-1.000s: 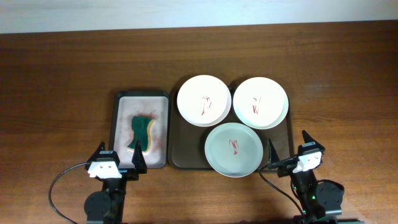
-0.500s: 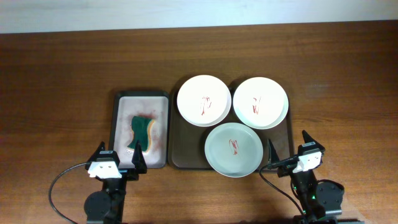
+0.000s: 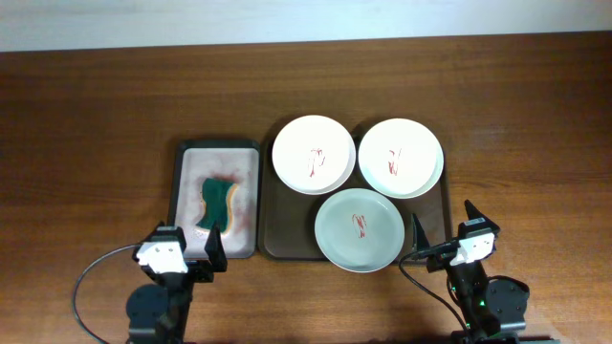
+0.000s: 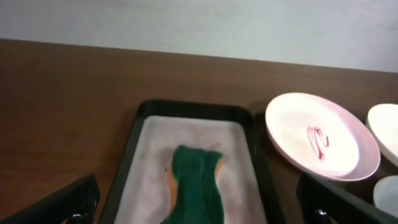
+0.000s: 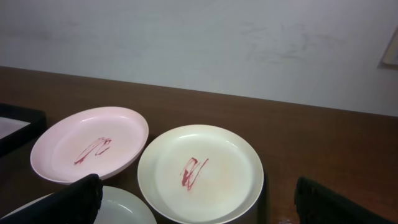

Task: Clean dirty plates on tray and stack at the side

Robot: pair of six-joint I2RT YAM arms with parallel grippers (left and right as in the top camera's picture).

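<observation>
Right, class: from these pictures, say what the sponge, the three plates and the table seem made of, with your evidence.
Sponge: soft foam, green scouring layer over orange; matte, wavy-cut edge.
Left plate, right plate, front plate: likely glazed ceramic or melamine; smooth, faintly shiny, red smears sitting on top.
Table: wood or wood-look laminate; brown grain streaks, low sheen.

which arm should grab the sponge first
Left. The sponge lies in the small tray straight ahead of the open left gripper, centred in the left wrist view. The right gripper sits further off, facing the plates on the larger tray.
</observation>
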